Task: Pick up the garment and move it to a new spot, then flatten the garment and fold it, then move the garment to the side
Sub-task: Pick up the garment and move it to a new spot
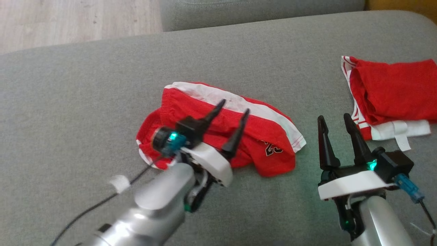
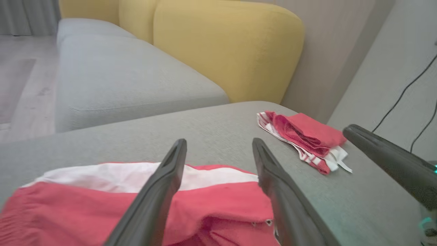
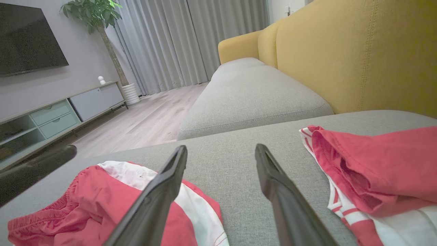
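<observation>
While the red shorts (image 1: 269,136) lie rumpled on the grey cushion (image 1: 102,85), directly beneath and ahead of the left gripper (image 1: 235,106), its fingers stand wide and empty. Second entry, right gripper (image 1: 333,117): wide, empty, shorts just to its left, folded red garment (image 1: 396,89) to its right. Status, judged: shorts set down; flattening, folding and moving aside outstanding.

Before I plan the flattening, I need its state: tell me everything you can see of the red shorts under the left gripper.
The red shorts look like soft knit cloth, with a broad white side band, thin white hem trim and a dark printed number. They lie crumpled and partly folded over, not flat, on the grey sofa cushion. The left gripper hangs open over them, gripping nothing; whether it touches the cloth is unclear.
</observation>
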